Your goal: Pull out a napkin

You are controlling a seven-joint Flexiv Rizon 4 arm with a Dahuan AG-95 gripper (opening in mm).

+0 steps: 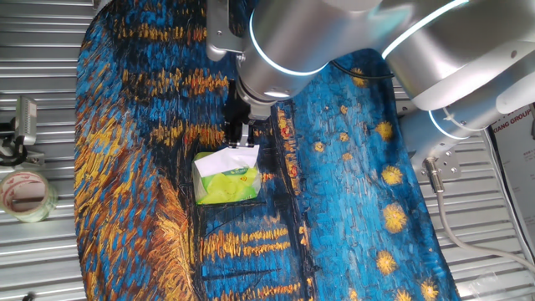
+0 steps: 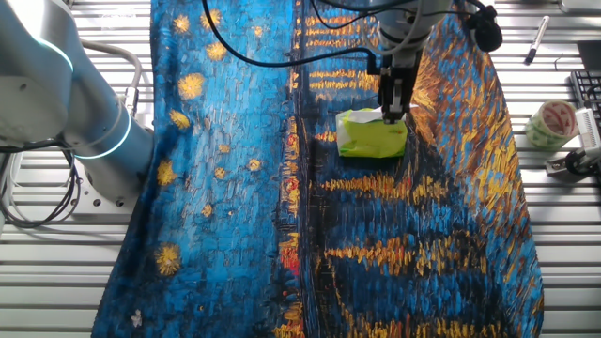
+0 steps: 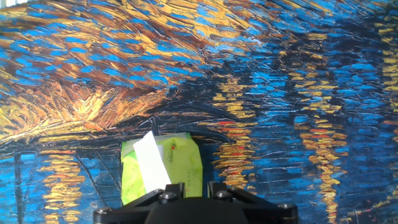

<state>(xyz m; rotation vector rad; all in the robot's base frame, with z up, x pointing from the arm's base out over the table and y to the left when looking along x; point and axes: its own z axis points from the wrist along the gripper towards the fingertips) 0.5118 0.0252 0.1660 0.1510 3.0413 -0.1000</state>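
Gripper [image 1: 241,140] at frame centre looks to be beside the napkin [image 1: 232,159] sticking from the green pack [image 1: 227,184] w/ jaws nearly closed, so grip it first, then lift straight up, slow, w/o dragging pack

Your count, as the views show it:
Robot arm [image 1: 334,33]: one
Gripper [image 1: 241,134]: one, with two fingers
Napkin [image 1: 227,160]: one white sheet for you to note
Green tissue pack [image 1: 226,186]: one
Painted cloth [image 2: 394,235] over your bench: one
Tape rolls: two, one [image 1: 25,194] in one fixed view, one [image 2: 549,124] in the other; you may be seeing the same roll twice
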